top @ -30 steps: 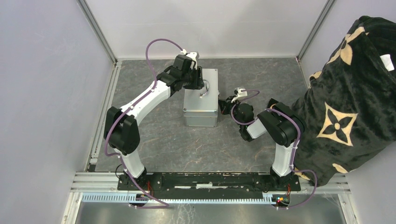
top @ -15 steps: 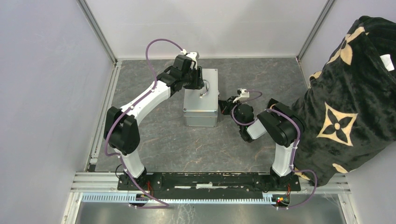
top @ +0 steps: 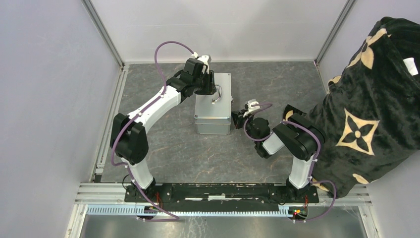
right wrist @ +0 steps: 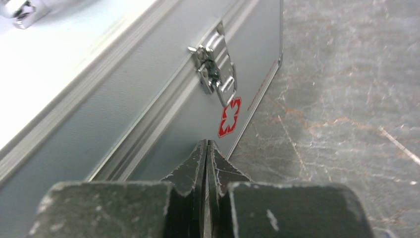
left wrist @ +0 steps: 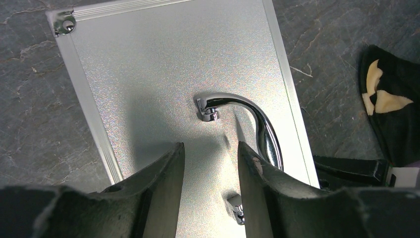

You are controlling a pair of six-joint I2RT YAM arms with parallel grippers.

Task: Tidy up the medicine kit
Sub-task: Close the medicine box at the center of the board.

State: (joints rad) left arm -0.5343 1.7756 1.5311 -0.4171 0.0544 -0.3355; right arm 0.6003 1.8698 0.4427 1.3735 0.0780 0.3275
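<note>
Veined grey tabletop (top: 173,148), boxy stippled-metal medicine kit (top: 213,124), curved chrome handle (left wrist: 260,121).

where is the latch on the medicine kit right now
In the right wrist view, the latch sits on the side wall of the medicine kit, just above the red cross and ahead of the right end effector.

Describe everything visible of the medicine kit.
The medicine kit is a boxy silver-grey metal case with ribbed edge trim, standing on the table, lid down. A curved chrome handle sits on the lid; a latch and red cross mark the side facing the right arm. The open left gripper hangs over the lid, the shut right gripper points below the latch; contact unclear.
</note>
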